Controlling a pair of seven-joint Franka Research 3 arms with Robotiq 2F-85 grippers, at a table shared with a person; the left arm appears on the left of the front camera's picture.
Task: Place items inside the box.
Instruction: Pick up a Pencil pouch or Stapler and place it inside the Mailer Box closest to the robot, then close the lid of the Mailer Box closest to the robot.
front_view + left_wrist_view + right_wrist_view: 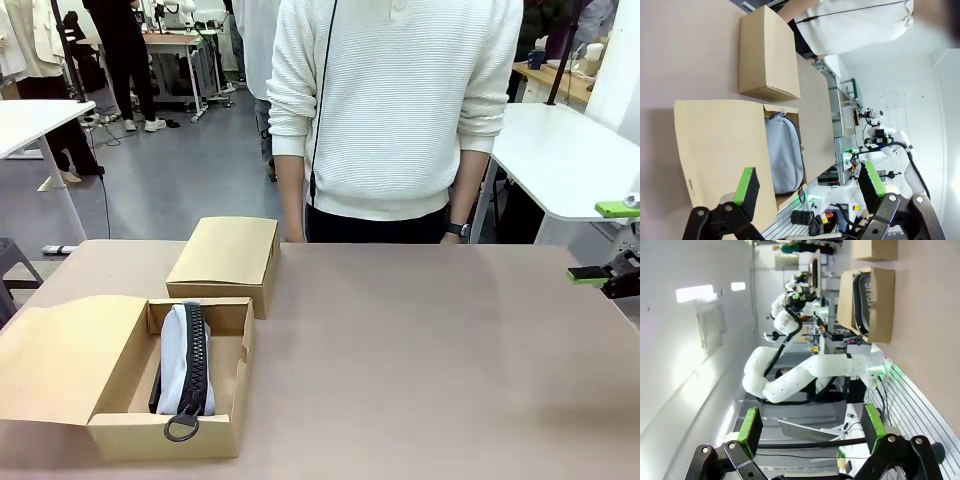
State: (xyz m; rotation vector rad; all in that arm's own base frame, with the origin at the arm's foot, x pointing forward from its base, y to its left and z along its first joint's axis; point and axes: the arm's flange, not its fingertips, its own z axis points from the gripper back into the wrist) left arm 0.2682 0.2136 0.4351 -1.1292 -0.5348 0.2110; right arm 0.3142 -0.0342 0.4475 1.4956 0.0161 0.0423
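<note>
An open cardboard box (165,438) sits at the table's near left with its lid flap folded out to the left. Inside it lies a grey zip pouch (178,352) with a black zipper and ring pull. In the left wrist view, the box (720,145) and pouch (782,155) lie beyond my left gripper (810,185), which is open, holds nothing and hangs apart from them. My right gripper (605,242) stands open and holds nothing at the table's right edge, far from the box. The right wrist view has that gripper (811,424) open, with the box (883,315) and pouch (871,292) far off.
A closed cardboard box (225,255) stands just behind the open one, also in the left wrist view (765,55). A person in a white sweater (395,110) stands at the far edge, arms down. White tables stand behind at left and right.
</note>
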